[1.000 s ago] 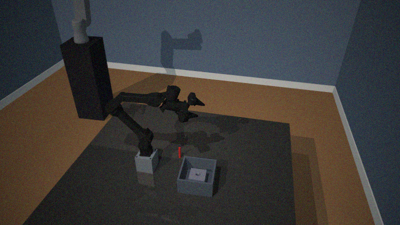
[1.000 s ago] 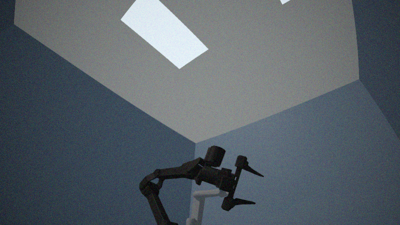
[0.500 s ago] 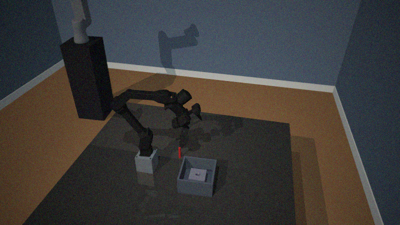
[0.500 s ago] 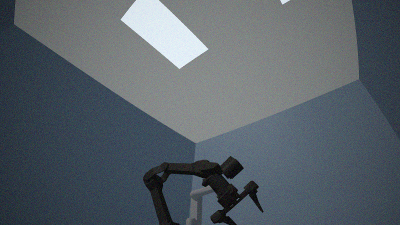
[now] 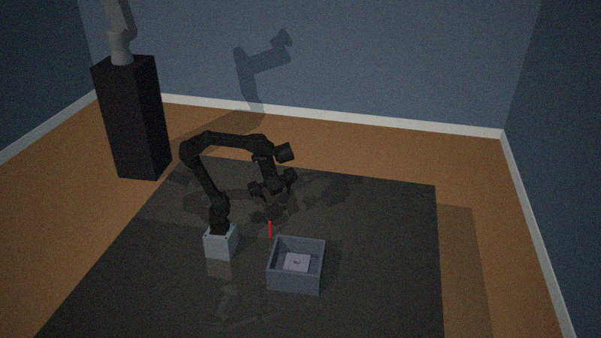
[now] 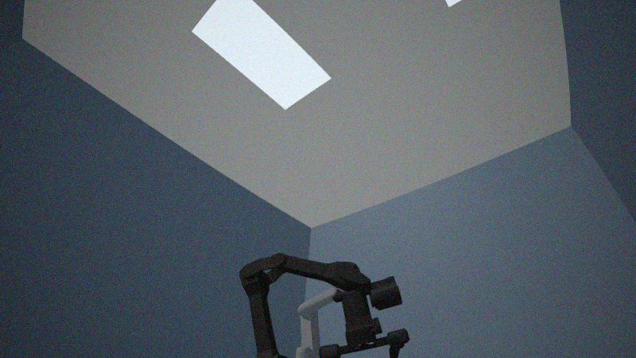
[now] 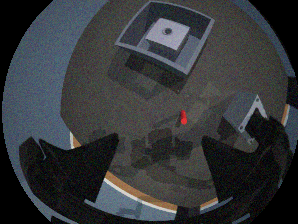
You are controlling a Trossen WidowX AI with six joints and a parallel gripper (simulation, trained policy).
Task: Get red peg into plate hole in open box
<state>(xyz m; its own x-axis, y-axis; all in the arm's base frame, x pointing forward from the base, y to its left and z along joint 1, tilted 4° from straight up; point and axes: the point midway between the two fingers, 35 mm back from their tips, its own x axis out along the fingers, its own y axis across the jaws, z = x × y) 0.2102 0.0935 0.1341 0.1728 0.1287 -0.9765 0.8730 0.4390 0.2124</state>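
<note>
The black two-fingered gripper [image 5: 276, 196] [image 7: 161, 140] hangs wide open with nothing between its fingers; the slim red peg [image 5: 270, 229] [image 7: 183, 118] stands outside the open grey box [image 5: 293, 282] [image 7: 200, 46]; reaching seems the step, so align over the peg, then descend.

Dark mat [image 5: 378, 251] [image 7: 90, 65] under peg [image 5: 270, 229] [image 7: 183, 118], box [image 5: 294, 282] [image 7: 194, 56]

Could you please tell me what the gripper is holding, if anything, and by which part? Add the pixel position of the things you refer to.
Nothing is held: the gripper [image 5: 276, 200] [image 7: 161, 140] is open, and the red peg [image 5: 270, 229] [image 7: 184, 119] stands outside the box.
</note>
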